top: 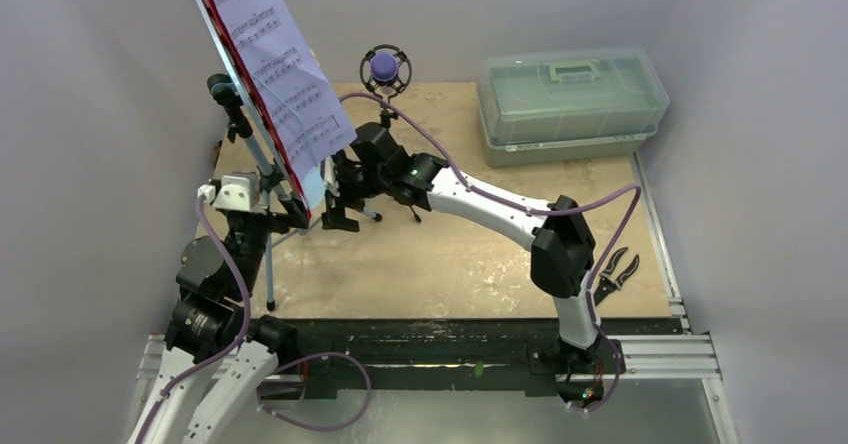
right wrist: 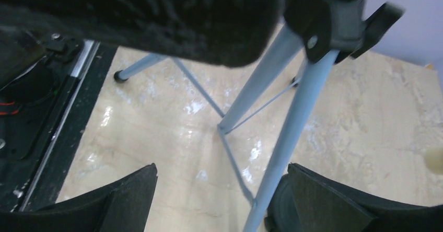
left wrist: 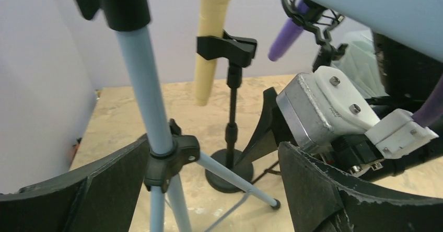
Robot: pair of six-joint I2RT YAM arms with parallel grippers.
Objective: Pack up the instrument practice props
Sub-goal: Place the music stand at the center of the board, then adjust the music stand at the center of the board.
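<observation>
The light-blue music rest (top: 312,186) stands at the left on tripod legs (top: 268,269). It carries the sheet music (top: 270,54) over a red folder (top: 232,56). My left gripper (top: 272,216) is open short of the stand's pole (left wrist: 149,96), just above the tripod hub (left wrist: 170,156), without touching it. My right gripper (top: 340,202) is open, with one tripod leg (right wrist: 292,132) between its jaws near the right finger. The cream microphone (left wrist: 211,33) hangs in a black clip holder (left wrist: 228,46). The purple microphone (top: 384,67) sits in a black ring holder behind.
The translucent grey-green box (top: 572,94) with a handle sits shut at the back right. Black pliers (top: 615,269) lie by the right arm's elbow. The right gripper's body (left wrist: 324,106) is close by my left gripper's right finger. Walls close in the left, back and right.
</observation>
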